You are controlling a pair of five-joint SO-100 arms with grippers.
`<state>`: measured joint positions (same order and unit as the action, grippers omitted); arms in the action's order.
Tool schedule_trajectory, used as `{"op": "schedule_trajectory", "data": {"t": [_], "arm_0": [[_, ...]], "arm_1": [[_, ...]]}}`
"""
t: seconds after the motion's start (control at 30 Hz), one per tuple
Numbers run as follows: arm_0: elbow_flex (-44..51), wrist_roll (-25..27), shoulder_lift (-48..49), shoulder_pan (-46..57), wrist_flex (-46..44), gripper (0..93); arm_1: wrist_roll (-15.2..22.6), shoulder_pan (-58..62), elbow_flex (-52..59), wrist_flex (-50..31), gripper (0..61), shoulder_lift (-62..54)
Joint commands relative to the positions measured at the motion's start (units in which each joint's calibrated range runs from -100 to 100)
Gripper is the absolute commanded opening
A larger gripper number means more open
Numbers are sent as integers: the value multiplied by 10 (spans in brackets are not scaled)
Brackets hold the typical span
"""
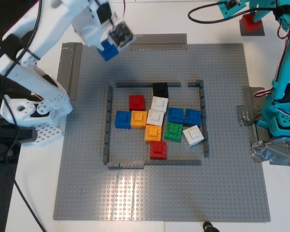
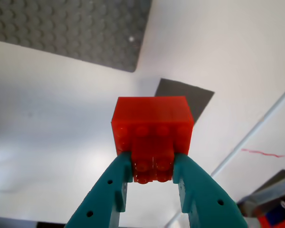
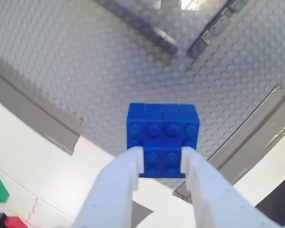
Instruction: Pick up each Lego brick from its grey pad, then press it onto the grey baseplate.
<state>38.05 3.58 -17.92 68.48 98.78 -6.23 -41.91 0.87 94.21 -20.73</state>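
Both arms are loaded. My first gripper (image 2: pixel 152 178) (teal) is closed on the red brick (image 2: pixel 153 128), jaws pinching its lower stud block; brick is off the baseplate (image 1: pixel 87 183), above white table (image 2: pixel 61 142), with a small grey pad (image 2: pixel 190 97) just behind it. In the exterior view that brick (image 1: pixel 251 22) sits at the top right corner, beyond the plate's edge.

My second gripper (image 3: pixel 161 166) (white) is closed on the blue brick (image 3: pixel 162 128), same pinch. Brick (image 1: pixel 108 50) is in the air over the plate's top left area, near the edge, outside the walled pen.

Open room: wide bare stud field on all four sides of the pen, biggest along the near edge. Grey tape strips (image 1: pixel 67 67) run along the plate's top and left edges in the exterior view.

Pen: thin dark wall strips (image 1: pixel 108 121) in a rough square, with gaps (top right corner and along the bottom).

Count inside the pen:
- red 2 (image 1: pixel 137 102)
- blue 3 (image 1: pixel 123 119)
- white 3 (image 1: pixel 193 135)
- orange 2 (image 1: pixel 153 132)
- green 1 (image 1: pixel 173 131)
- black 1 (image 1: pixel 160 89), against the top wall

They're packed mostly touching, several skewed.
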Motion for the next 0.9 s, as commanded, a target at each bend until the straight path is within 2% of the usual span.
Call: {"op": "schedule_trajectory", "data": {"t": [0.0,0.13,0.37,0.57,0.87], "arm_0": [[25,6,100,-23,12,0],[6,42,162,-58,12,0],[-94,95,242,-130,12,0],[-182,94,331,-231,12,0],[-301,94,463,-362,12,0]], "arm_1": [[-15,84,51,9,2,-67],[-30,147,96,-9,2,-70],[-50,207,162,-72,2,-49],[-74,228,221,-118,2,-45],[-73,252,286,-194,2,-43]]}}
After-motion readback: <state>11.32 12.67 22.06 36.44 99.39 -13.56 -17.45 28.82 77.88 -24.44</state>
